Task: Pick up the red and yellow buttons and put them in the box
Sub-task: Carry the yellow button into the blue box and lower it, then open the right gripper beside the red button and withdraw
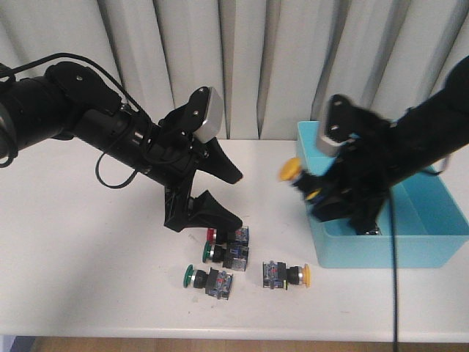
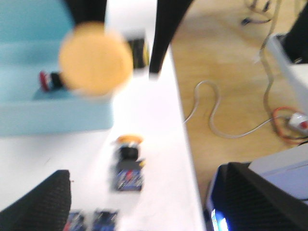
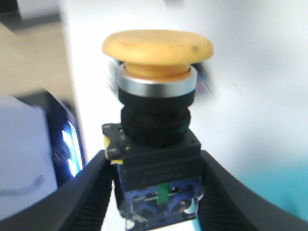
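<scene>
My right gripper (image 1: 316,192) is shut on a yellow button (image 1: 289,171), held in the air at the near left wall of the turquoise box (image 1: 381,249). In the right wrist view its fingers (image 3: 82,192) clamp the button's black body (image 3: 159,159), cap pointing away. A red button (image 2: 48,81) lies inside the box (image 2: 48,113). My left gripper (image 1: 238,198) is open and empty high above the table, where a red button (image 1: 212,235) lies. Another yellow button (image 1: 293,275) lies on its side nearer the front; it also shows in the left wrist view (image 2: 129,159).
Two green-capped buttons (image 1: 220,254) (image 1: 205,279) lie next to the red one. The white table's front edge (image 1: 234,339) is close in front of them. Pleated curtains hang at the back. Cables lie on the wooden floor (image 2: 231,96) beyond the table edge.
</scene>
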Controlling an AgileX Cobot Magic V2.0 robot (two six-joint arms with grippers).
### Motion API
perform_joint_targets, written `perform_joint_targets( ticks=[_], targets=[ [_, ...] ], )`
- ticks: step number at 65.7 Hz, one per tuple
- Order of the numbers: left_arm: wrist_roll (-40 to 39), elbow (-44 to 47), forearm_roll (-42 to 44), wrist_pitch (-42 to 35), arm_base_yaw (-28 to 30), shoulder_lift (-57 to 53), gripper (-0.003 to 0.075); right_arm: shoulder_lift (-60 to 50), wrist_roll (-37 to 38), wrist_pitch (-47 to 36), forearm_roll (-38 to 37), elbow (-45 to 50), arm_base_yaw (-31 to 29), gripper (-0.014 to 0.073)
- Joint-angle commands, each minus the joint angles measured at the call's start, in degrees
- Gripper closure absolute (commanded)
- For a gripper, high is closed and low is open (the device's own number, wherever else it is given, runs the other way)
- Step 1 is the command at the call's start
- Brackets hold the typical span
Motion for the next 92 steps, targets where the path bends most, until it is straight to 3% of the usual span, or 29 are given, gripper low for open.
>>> perform_joint_targets(
  ticks=[1,11,19,34,56,80,92],
  targets=[
    [-4.14,-1.73,1.80,-6.18,-0.05,-2.82,0.0146,-3.71,12.06,-2.79,-7.64,-2.78,-3.50,0.0387],
    [-10.81,-1.73,10.46,-11.56,-0.05,-2.82,0.0187,-2.57,38.03,-11.62,-13.23,-2.91,-9.29,0.0387],
    [-13.04,-1.73,13.13,-11.94,-0.05,-2.82,0.0202,1.01,48.85,-15.03,-16.27,-2.91,-11.63,0.0384],
    [-14.15,-1.73,12.96,-11.89,-0.05,-2.82,0.0207,10.74,51.70,-18.85,-17.96,-3.13,-11.44,0.0377],
    [-14.15,-1.73,13.00,-11.38,-0.05,-2.82,0.0207,22.72,52.28,-17.45,-17.80,-6.87,-11.44,0.0351],
    [-14.15,-1.73,13.00,-11.04,-0.05,-2.82,0.0207,24.11,52.28,-16.97,-17.80,-7.10,-11.44,0.0142],
    [-14.15,-1.73,13.00,-11.04,-0.05,-2.82,0.0207,22.50,52.30,-11.58,-17.57,-10.29,-11.44,0.0126]
  ],
)
